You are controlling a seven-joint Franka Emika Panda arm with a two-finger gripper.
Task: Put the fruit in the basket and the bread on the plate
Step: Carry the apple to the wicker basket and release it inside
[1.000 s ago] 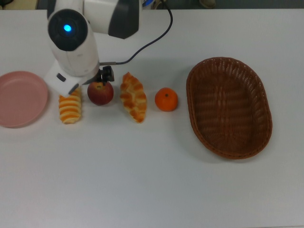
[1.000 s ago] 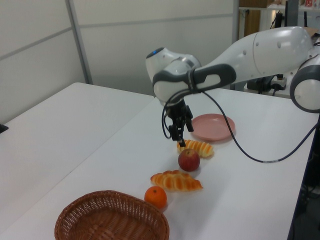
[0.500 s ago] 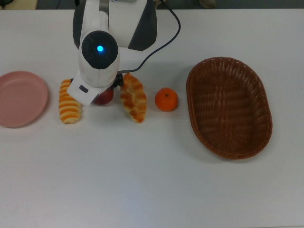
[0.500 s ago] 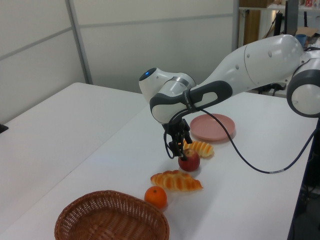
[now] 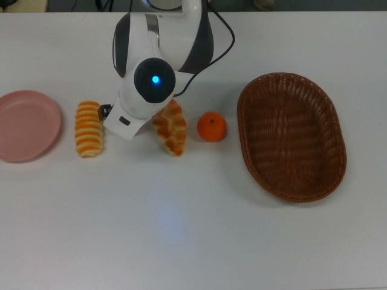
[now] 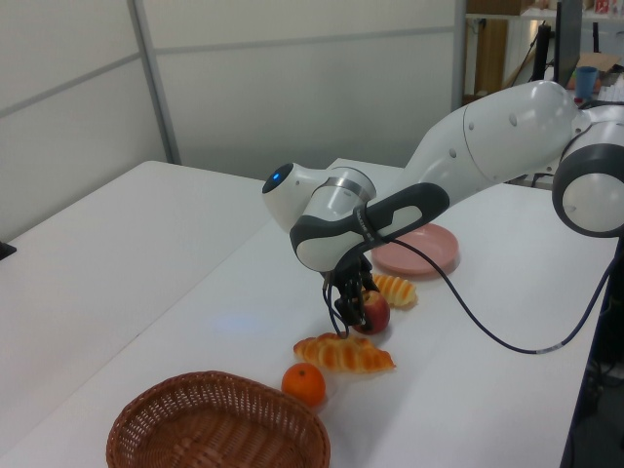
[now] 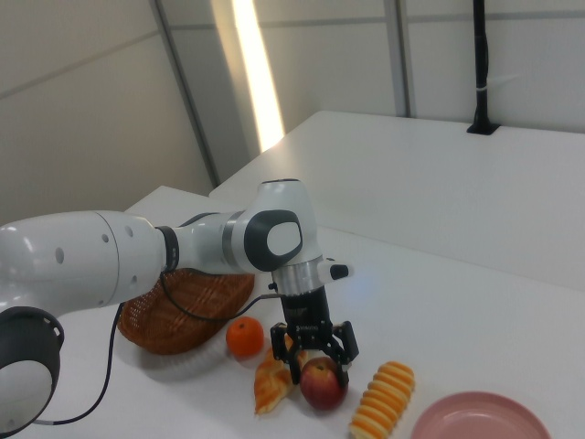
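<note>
the claw (image 7: 319,364) is spread around the apple (image 7: 322,382), unclenched; next it must clench, then lift toward the basket (image 5: 292,136).

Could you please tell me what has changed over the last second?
The gripper moved from beside the striped roll towards the top view's right and came down, its open fingers now around the apple. The braided loaf, mandarin, basket and plate stayed put.
</note>
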